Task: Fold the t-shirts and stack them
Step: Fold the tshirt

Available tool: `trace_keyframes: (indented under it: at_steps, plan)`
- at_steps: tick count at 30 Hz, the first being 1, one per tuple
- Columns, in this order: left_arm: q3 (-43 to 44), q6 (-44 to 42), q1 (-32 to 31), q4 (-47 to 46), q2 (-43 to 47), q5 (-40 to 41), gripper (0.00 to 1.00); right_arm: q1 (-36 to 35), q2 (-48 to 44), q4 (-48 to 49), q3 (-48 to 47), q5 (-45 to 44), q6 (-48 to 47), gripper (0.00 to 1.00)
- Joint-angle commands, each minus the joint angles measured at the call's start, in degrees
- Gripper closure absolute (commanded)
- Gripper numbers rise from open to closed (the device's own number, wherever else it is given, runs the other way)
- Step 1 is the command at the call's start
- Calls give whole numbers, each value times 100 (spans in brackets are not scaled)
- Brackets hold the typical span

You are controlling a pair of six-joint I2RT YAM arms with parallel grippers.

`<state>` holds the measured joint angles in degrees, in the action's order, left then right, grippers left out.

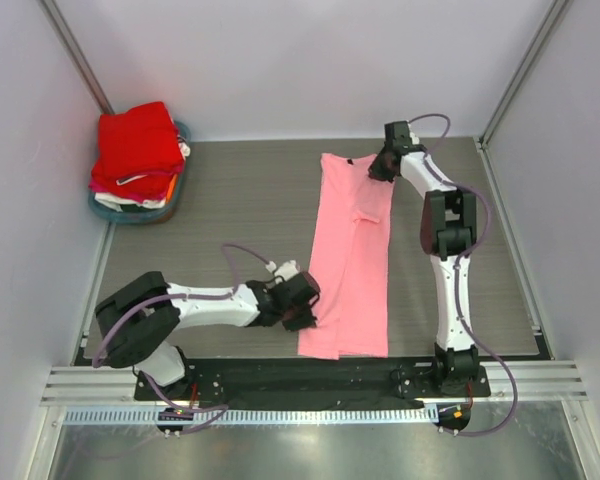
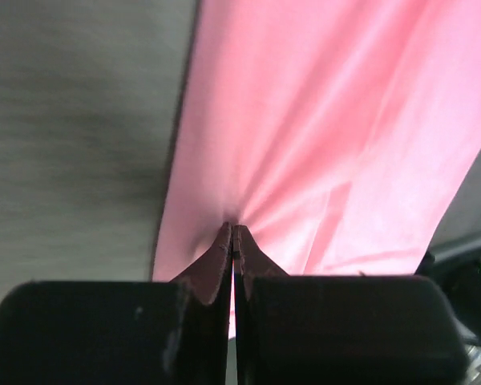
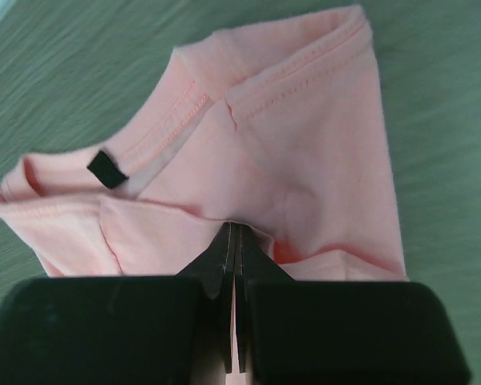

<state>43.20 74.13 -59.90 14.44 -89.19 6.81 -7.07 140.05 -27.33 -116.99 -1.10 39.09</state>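
A light pink t-shirt (image 1: 352, 260) lies on the table as a long narrow strip, neck end at the far side, hem at the near edge. Its small black neck label (image 3: 107, 168) shows in the right wrist view. My left gripper (image 1: 305, 305) is shut on the shirt's left edge near the hem, and the pink cloth (image 2: 321, 136) fans out in creases from the pinch. My right gripper (image 1: 384, 165) is shut on the pink shirt (image 3: 289, 144) at its far right corner by the collar. A pile of folded t-shirts (image 1: 138, 150), bright red on top, sits at the far left.
The folded pile rests in a shallow teal tray (image 1: 178, 192) in the far left corner. White walls and metal posts close in the grey table (image 1: 230, 210). A black base plate (image 1: 310, 380) runs along the near edge under both arms.
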Motion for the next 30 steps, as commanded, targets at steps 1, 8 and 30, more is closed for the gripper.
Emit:
trace_keyframes:
  at_steps: [1, 8, 30]
  plan:
    - [21, 945, -732, 139, -485, 295, 100, -400, 820, -1150, -1190, -39, -332, 99]
    - [470, 893, -1024, 278, -539, 654, 100, -471, 647, -1160, -1353, -399, -464, 99]
    - [1655, -1654, 864, 1079, 1115, 131, 92, -515, -2323, -765, 910, -276, -1580, 60]
